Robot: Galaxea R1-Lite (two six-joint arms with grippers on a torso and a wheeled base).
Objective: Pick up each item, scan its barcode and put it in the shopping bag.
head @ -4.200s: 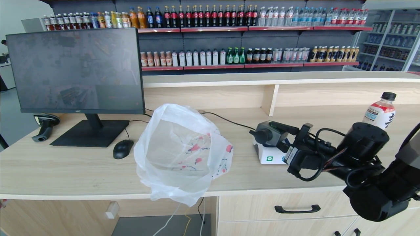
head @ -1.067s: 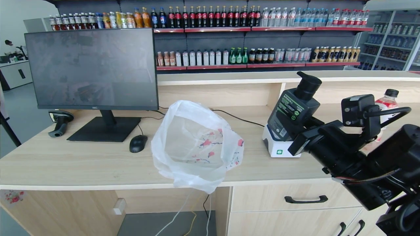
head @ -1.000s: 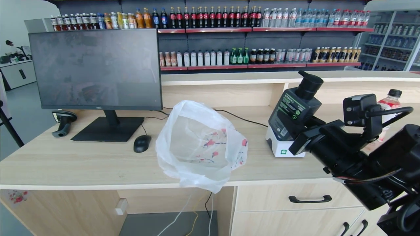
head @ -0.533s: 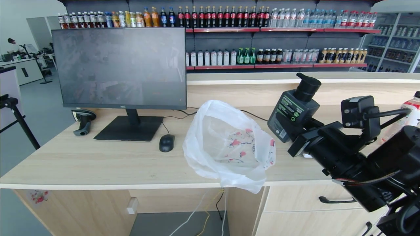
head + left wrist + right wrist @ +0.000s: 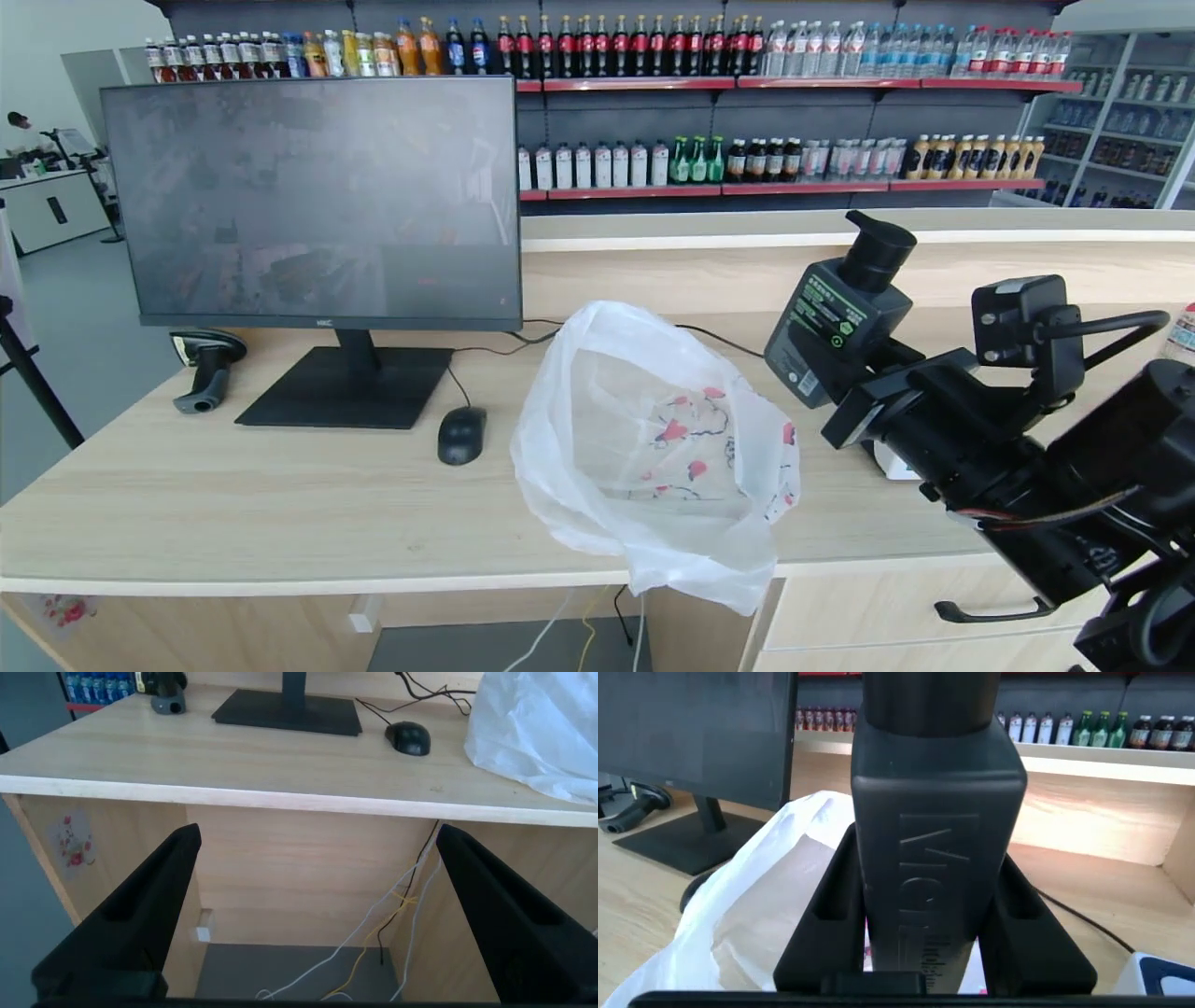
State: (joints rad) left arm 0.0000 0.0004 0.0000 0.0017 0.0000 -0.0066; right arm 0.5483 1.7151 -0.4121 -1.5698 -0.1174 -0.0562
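**Dark bottle held up just right of the shopping bag, ready to go in.**

My right fingers (image 5: 1020, 917) are clamped on both flat sides of the dark bottle (image 5: 834, 322), which hangs in the air above the counter (image 5: 233, 495), right of its middle. The bottle's long axis is tilted: the black cap points up and toward the far edge, the base down toward the wrist, and the label faces the shopping bag (image 5: 653, 439). The bag sits at the front edge, sagging over it, with its mouth open upward on the bottle's left. I judge that the right arm is much the nearer. My left fingers (image 5: 140, 915) are spread wide and empty, low in front of the counter.
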